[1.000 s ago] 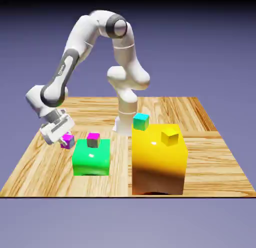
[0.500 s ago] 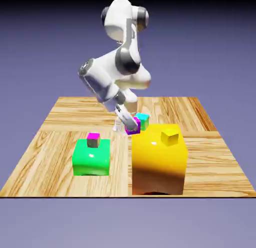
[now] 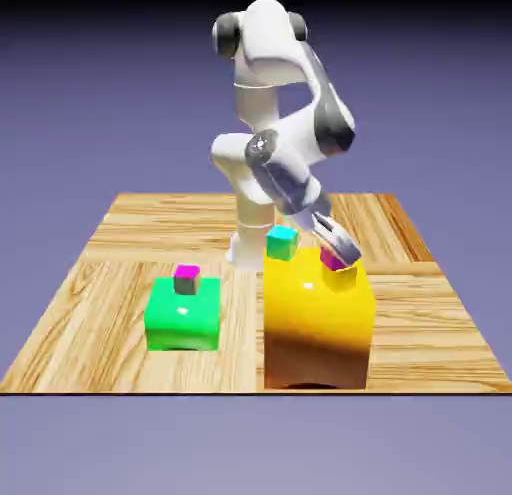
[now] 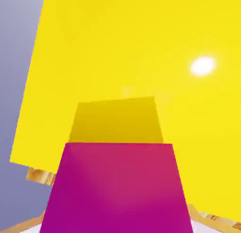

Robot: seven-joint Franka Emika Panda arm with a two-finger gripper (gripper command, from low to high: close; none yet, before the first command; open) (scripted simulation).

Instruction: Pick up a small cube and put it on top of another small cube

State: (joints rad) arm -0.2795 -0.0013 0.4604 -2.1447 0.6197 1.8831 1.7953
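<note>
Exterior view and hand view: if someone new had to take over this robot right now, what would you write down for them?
Gripper: shut on the magenta cube, held just above the small yellow cube.
The small yellow cube sits on top of the big yellow block; the teal cube is on the same block, nearer its back edge.
Done: magenta cube picked up and brought over the target.
Left: lower it onto the small yellow cube, open the gripper, pull away.
Ignore the green block and the little cube on it.
</note>
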